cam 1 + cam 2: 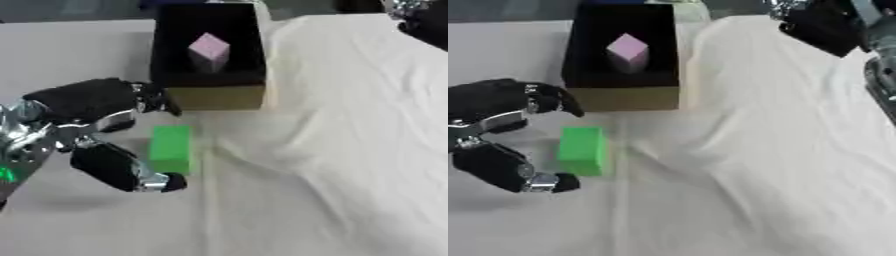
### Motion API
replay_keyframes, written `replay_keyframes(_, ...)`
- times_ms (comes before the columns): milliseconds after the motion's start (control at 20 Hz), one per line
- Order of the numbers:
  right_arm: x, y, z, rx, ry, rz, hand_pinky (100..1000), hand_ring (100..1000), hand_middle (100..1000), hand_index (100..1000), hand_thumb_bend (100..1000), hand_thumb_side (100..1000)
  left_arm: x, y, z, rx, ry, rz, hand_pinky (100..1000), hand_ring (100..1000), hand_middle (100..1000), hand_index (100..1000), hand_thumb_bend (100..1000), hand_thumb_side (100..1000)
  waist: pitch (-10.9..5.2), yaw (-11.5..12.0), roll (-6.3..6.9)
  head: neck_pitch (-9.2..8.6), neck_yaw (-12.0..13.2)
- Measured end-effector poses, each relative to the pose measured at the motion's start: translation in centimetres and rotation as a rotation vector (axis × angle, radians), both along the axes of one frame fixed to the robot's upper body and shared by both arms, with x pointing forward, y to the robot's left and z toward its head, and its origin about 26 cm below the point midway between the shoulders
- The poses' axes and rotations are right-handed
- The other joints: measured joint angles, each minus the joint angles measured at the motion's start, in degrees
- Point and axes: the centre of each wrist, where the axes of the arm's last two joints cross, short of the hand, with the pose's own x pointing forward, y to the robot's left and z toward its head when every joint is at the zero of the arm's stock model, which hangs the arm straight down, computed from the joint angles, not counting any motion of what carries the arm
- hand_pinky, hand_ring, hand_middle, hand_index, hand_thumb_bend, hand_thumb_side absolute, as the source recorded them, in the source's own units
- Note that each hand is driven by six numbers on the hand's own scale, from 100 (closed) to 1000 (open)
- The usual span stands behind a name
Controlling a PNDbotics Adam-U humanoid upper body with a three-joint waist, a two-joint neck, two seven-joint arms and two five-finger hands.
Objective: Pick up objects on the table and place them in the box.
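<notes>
1. White cloth (350,150) spread over the whole table, wrinkled.
2. Left hand (92,130) at the left side, fingers and thumb spread wide around the green block (171,149), not touching it.
3. Green block flat on the cloth, just in front of the box (210,95).
4. Box dark inside, with a pink block (209,51) in it.
5. Right hand (824,27) up in the top right corner, seen much better by the right eye. Can't tell about its fingers.
</notes>
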Motion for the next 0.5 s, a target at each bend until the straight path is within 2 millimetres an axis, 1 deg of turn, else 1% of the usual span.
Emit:
replay_keyframes(250,-0.2,-0.7,0.4,0.055,-0.059,-0.033,850,807,736,877,127,949,1.3,-0.5,-0.4,0.020,0.018,0.015,837,890,846,897,629,768,0.04,-0.49,0.13,0.59,-0.83)
replay_keyframes(350,-0.2,-1.1,0.7,0.077,-0.091,-0.050,849,807,736,877,127,949,1.6,-0.5,-0.7,0.029,0.025,0.018,838,892,848,897,627,766,0.05,-0.55,0.23,0.95,-0.92)
replay_keyframes(500,-0.3,-1.3,1.0,0.097,-0.123,-0.065,849,806,735,877,124,957,1.8,-0.5,-0.8,0.039,0.032,0.016,847,902,857,899,607,746,0.06,-0.56,0.39,1.01,-1.30)
